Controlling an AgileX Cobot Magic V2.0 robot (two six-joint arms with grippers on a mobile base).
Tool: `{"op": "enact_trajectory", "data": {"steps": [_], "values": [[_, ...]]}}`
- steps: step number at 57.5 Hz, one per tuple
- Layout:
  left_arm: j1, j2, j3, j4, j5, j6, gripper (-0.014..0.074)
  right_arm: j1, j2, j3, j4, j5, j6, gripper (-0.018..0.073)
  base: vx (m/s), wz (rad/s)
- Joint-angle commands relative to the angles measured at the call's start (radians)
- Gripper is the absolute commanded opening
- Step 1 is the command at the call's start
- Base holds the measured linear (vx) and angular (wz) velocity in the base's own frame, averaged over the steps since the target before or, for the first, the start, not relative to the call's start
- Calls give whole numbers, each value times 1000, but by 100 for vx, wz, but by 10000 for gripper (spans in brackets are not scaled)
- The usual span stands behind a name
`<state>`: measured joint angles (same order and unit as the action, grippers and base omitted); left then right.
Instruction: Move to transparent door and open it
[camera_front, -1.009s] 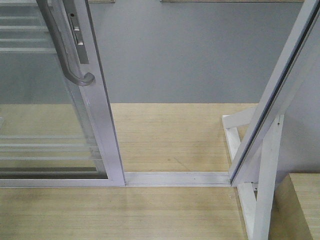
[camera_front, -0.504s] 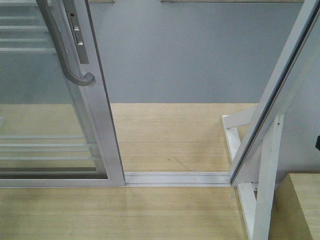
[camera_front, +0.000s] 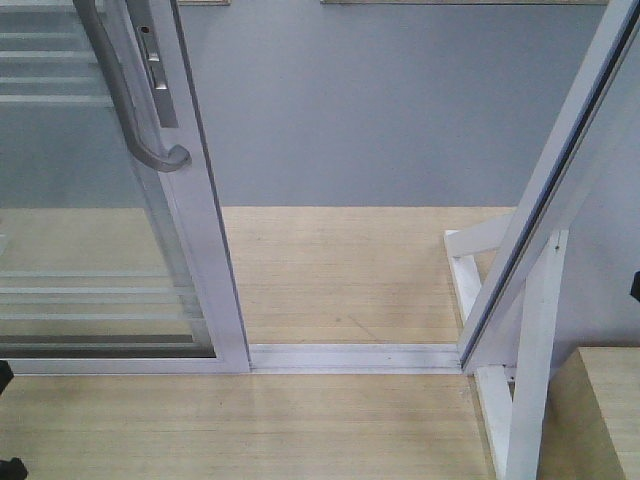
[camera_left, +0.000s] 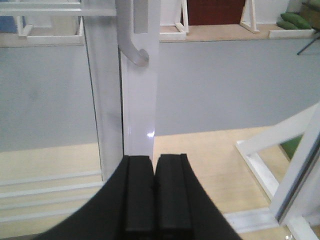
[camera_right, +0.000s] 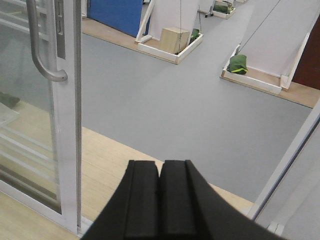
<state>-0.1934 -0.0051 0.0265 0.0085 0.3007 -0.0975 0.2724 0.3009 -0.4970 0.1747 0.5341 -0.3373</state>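
The transparent door (camera_front: 90, 240) stands at the left of the front view, its glass crossed by thin white bars. Its curved grey handle (camera_front: 125, 95) is on the white stile (camera_front: 205, 250). An open gap lies between that stile and the slanted outer frame post (camera_front: 555, 190). In the left wrist view my left gripper (camera_left: 154, 157) is shut and empty, right below the stile (camera_left: 140, 105) and the handle's lower end (camera_left: 136, 54). My right gripper (camera_right: 161, 162) is also shut and empty, to the right of the door (camera_right: 30, 130) and its handle (camera_right: 41, 55).
A white floor track (camera_front: 350, 357) runs across the gap over light wood flooring, with grey floor beyond. White braces (camera_front: 478, 300) and a wooden block (camera_front: 600, 410) sit at the lower right. Small dark arm parts show at the left edge (camera_front: 8, 466) and the right edge (camera_front: 635, 286).
A dark arm part has come into the front view's lower left corner, and another into its right edge. The door and handle have not moved.
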Motion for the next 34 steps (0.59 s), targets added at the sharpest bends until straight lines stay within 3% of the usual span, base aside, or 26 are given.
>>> {"op": "enact_trajectory", "data": {"steps": [1,11,34], "values": [[37,-19,30,-2,-105,-20,0,-1,11,-29,4,-75,-4,2,0,0],[91,-21,31,-2,-106,-20,0,-1,13,-29,4,-75,-4,2,0,0],[94,-19,31,-2,-105,-20,0,-1,13,-29,4,-75,-4,2,0,0]]}}
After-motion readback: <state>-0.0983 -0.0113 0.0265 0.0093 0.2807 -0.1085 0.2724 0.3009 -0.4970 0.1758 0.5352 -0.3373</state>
